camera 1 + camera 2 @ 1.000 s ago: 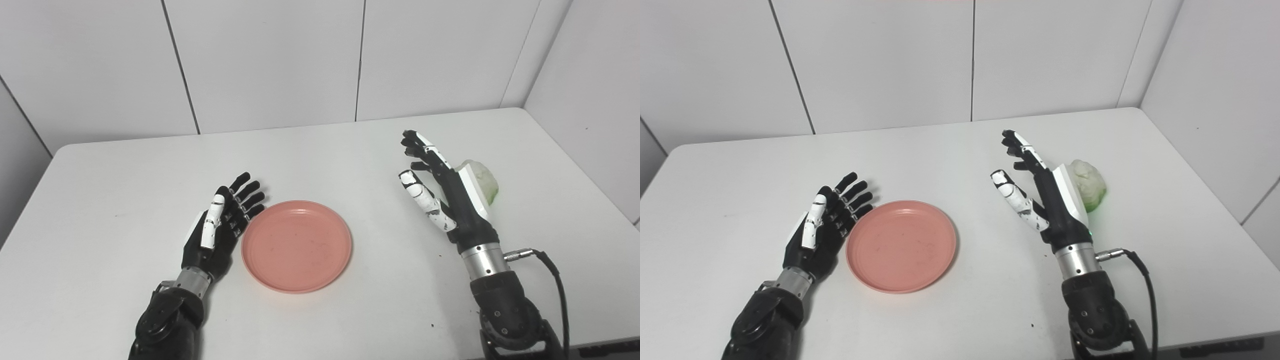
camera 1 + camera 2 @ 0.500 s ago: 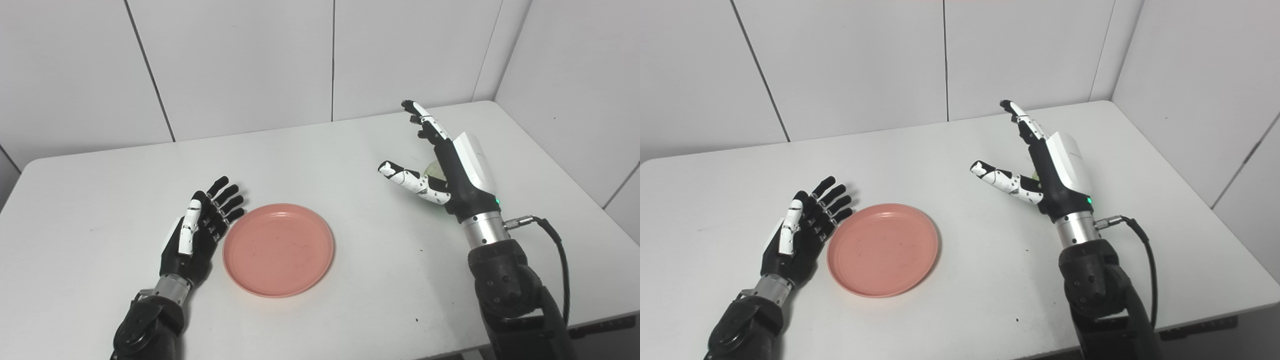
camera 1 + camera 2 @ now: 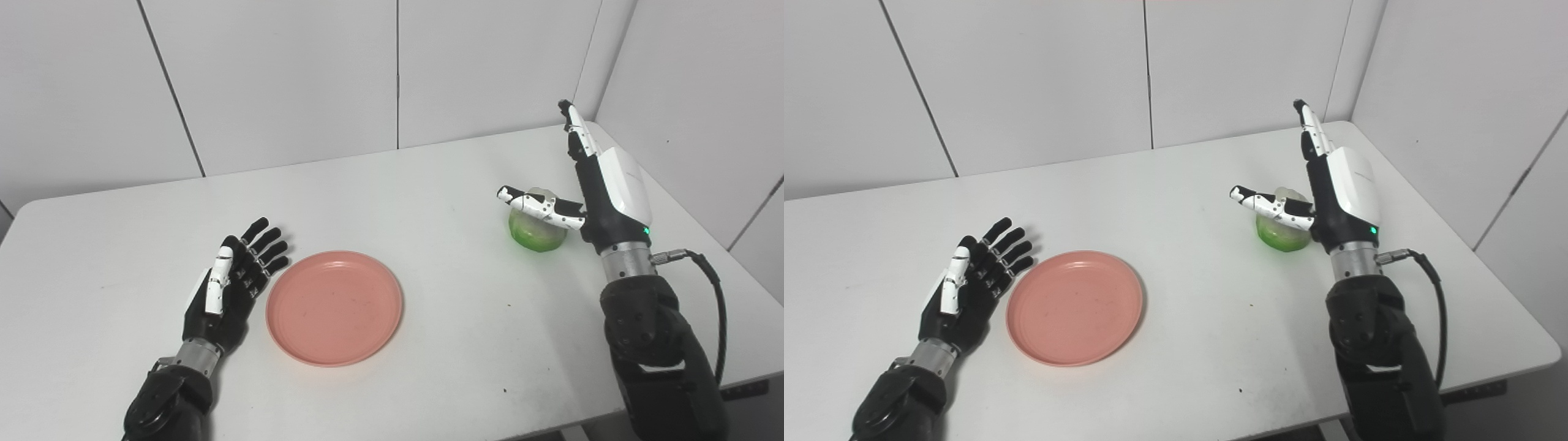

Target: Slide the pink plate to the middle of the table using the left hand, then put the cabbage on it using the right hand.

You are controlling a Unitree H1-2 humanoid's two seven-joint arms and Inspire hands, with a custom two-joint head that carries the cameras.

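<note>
From the left eye view, the pink plate (image 3: 334,308) lies flat on the white table (image 3: 392,184), a little left of the middle and toward the near edge. The left hand (image 3: 229,288) rests just beside the plate's left rim, palm turned toward it, fingers (image 3: 264,240) straight and spread apart, holding nothing. Whether the fingertips touch the rim cannot be told. The cabbage (image 3: 536,228) sits on the table well apart from the plate, toward the right edge. The right hand (image 3: 603,190) stands upright just to the right of it, fingers stretched straight up and away from the cabbage. Its thumb (image 3: 539,207) reaches out sideways across the top of the cabbage; whether it presses on it or hovers just above cannot be told. The hand is spread wide, with nothing in its grasp.

From the right eye view, the plate (image 3: 1074,307) is bare, and the left hand (image 3: 968,288) again lies beside its left rim with fingers fanned out. The right hand (image 3: 1338,193) is open beside the cabbage (image 3: 1281,231), thumb crossing over the pale top while the green lower part shows beneath it.
</note>
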